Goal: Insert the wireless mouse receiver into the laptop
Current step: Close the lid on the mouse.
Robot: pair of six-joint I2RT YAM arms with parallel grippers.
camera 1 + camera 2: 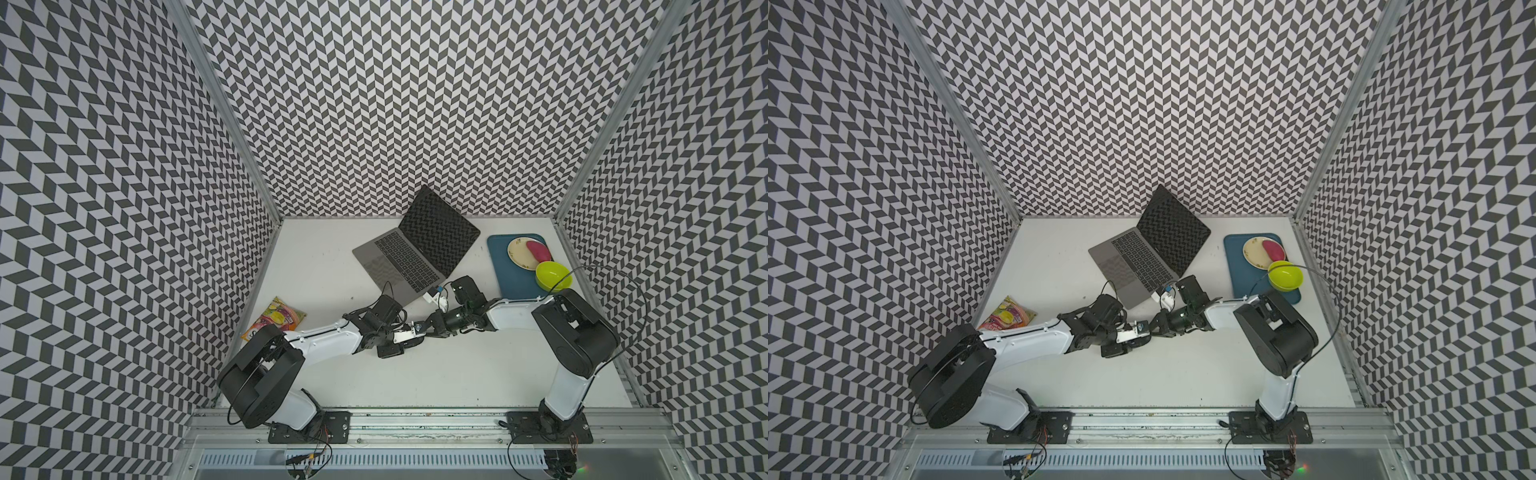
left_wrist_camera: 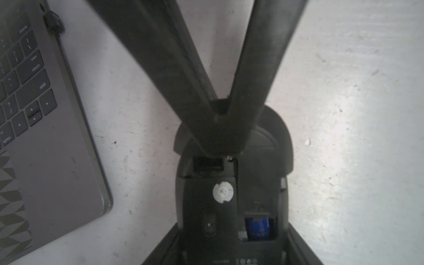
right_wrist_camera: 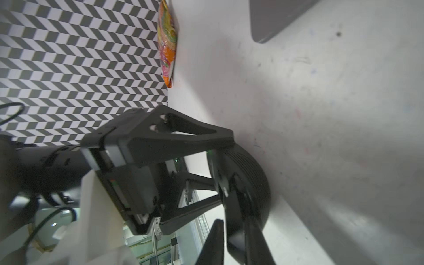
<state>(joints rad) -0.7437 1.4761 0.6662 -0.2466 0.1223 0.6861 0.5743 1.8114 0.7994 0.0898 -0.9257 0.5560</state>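
The left gripper [image 2: 232,226] clamps the mouse [image 2: 206,206] by its 2 flanks, belly up, over the middle of the table [image 1: 415,386] and just clear of the near corner of the laptop [image 1: 388,266]. The belly is open. A blue battery [image 2: 257,227] shows in 1 bay. In a recess beyond it, on the side toward the laptop, sits a small dark block. I take this to be the wireless mouse receiver [image 2: 207,164], though the left wrist view is dim there and no metal plug can be made out. The right gripper [image 2: 218,148] points at the mouse end-on from the opposite side. Its 2 fingers [image 2: 165,68] are drawn into a narrow V whose tips meet at the edge of that recess; whether they pinch anything I cannot tell. The receiver thus lies right at the right fingertips, a touch to their laptop side. The block's longer side runs across the mouse, the same way the V spreads. I judge the task to be at the extraction step. The right arm is the 1 placed to take the receiver, since the left is busy as a vise, and it would need to shift slightly toward the laptop to straddle the block. A small dark stub [image 2: 54,21] juts from the laptop's side edge by the delete key, on the right arm's side of the mouse, and I expect the receiver goes in along that edge.
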